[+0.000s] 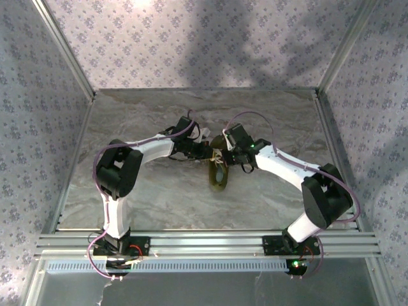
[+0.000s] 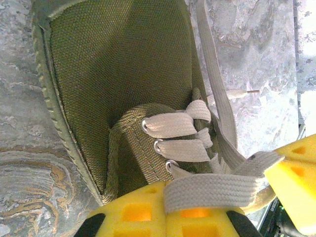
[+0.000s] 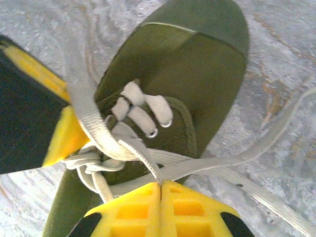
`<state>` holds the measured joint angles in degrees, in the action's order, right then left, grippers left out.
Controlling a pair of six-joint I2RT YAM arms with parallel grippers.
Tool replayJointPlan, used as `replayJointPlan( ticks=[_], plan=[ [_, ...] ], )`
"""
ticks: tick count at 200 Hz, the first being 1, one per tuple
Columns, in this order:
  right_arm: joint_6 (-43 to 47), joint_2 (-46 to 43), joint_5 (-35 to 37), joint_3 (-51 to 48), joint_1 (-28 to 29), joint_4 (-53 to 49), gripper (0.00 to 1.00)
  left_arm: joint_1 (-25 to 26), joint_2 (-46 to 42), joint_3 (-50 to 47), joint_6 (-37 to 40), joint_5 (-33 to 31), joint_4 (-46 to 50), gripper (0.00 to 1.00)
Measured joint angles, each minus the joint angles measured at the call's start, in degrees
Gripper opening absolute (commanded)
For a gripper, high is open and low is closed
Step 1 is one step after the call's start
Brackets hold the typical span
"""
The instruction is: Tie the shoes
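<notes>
At the bottom edge of the right wrist view, right gripper [image 3: 161, 186] clamped tight on a strand of white lace [image 3: 143, 157], lower pads cut off by the frame. At the bottom of the left wrist view, left gripper [image 2: 165, 192] pressed together likewise, a flat band of lace vanishing into the seam. Beyond, olive shoe [image 3: 197, 74] on the marbled table [image 3: 281, 59], heel cropped in both close views. Tangle at centre left too muddled to trace. From above, shoe at table centre, upper end visible between both grippers.
</notes>
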<state>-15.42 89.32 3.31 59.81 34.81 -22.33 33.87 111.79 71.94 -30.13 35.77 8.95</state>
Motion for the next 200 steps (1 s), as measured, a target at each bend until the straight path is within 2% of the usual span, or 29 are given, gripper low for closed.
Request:
replayJointPlan(
  ticks=[58,139,174,200],
  plan=[
    [-7.45,-0.72,3.50,-1.81,-0.44,-0.44,0.04,0.00,-0.02,0.00,0.00,-0.02,0.00,0.00],
    [-10.95,2.16,0.11,-1.92,-0.96,-0.37,0.09,0.02,0.00,0.00,0.02,0.00,0.02,0.00],
    [-10.99,3.80,-1.16,-1.92,-0.90,-0.37,0.19,0.31,-0.02,0.00,0.02,-0.02,0.02,0.00],
    [-10.86,4.20,-1.14,-1.92,-0.92,-0.57,0.33,0.44,-0.02,0.00,0.02,-0.02,0.02,0.00]
  ],
)
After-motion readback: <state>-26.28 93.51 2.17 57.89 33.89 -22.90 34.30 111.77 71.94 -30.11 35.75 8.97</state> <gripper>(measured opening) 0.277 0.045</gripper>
